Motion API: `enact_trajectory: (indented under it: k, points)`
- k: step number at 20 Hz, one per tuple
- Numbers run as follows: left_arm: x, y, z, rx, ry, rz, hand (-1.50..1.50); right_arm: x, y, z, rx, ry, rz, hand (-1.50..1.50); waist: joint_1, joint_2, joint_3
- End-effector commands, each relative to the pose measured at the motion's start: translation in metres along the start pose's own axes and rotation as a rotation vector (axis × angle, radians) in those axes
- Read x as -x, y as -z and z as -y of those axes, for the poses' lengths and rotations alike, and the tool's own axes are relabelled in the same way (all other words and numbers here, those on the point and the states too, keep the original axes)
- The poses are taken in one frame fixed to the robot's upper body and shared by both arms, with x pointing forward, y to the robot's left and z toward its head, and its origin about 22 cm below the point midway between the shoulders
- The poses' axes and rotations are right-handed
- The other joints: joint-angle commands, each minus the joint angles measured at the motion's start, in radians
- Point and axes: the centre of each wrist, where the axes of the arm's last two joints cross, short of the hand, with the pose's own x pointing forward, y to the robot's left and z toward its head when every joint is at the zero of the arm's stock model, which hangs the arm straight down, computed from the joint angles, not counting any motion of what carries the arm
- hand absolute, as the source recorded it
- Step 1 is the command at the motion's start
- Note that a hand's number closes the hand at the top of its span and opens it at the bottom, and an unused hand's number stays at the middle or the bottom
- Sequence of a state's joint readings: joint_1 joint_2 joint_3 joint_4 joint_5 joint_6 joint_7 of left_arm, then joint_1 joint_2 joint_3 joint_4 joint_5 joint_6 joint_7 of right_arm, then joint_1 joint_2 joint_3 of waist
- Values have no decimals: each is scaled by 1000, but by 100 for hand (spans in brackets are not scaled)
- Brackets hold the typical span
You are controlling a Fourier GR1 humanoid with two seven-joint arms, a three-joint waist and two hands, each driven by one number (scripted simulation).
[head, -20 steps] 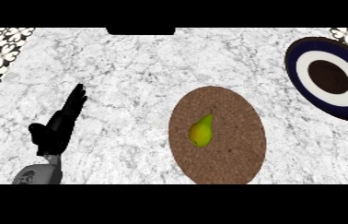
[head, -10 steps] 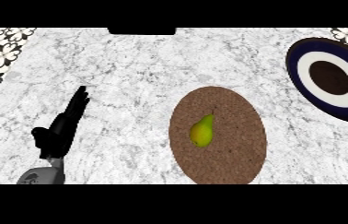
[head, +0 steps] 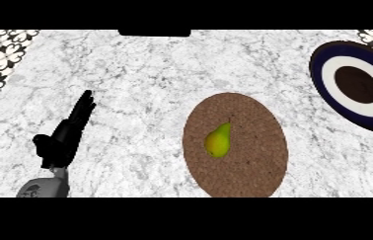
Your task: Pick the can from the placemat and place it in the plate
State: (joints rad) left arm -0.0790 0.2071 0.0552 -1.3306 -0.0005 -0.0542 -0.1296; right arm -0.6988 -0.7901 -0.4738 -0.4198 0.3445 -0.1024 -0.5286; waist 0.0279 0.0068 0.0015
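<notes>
On my feed the thing on the brown placemat [head: 237, 145] is a yellow-green pear [head: 218, 140], not a can. It lies left of the mat's middle, long axis running near-to-far with a slight tilt, narrow end pointing far and a little right. Nothing stands between it and the plate [head: 325, 81], which sits at the far right edge of the marble tabletop [head: 146, 76], its dark centre bare. My left hand [head: 64, 138] rests near left, fingers straight, holding nothing.
</notes>
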Motion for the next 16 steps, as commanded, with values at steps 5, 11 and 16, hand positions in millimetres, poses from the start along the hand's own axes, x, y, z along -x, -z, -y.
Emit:
enact_trajectory:
  k: [5,11,16]
  points:
    - [-8,7,-10,11,-20,-5,0,-10,9,-33,-24,53,-177,-150,2,4,0]
    - [-3,5,-1,9,-3,5,0,1,-1,-43,116,291,-171,-150,-9,2,1]
    - [10,-9,-2,-25,-4,-8,0,20,-7,16,244,501,-179,-150,-11,3,2]
